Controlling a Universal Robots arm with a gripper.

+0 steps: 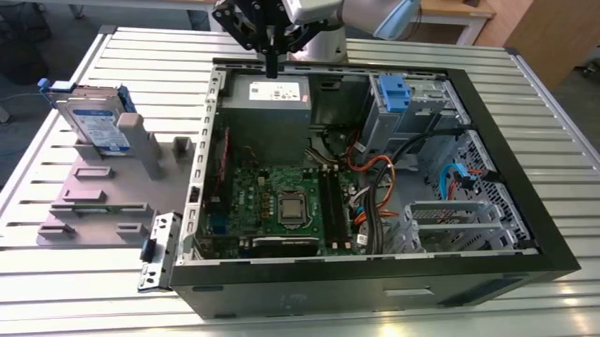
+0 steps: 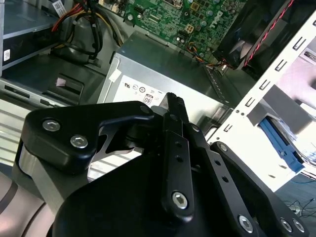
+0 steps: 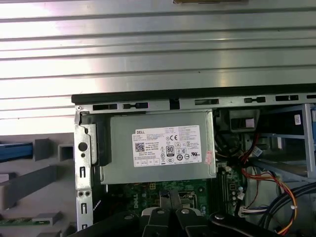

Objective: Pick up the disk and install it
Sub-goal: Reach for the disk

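Gripper: hangs just above open computer case rim, fingers pressed together, gripping nothing | Disk: stands upright in grey rack beside the case, on the exterior view's left.

The gripper is matte black, its angular linkage plates pinned by silver hex-socket screws, on a brushed silver collar — the arm is pale grey with a light-blue joint cap.

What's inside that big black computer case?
A green circuit board, a grey power box, orange and black cables and a metal cage. What lies under the power box and cables is covered.
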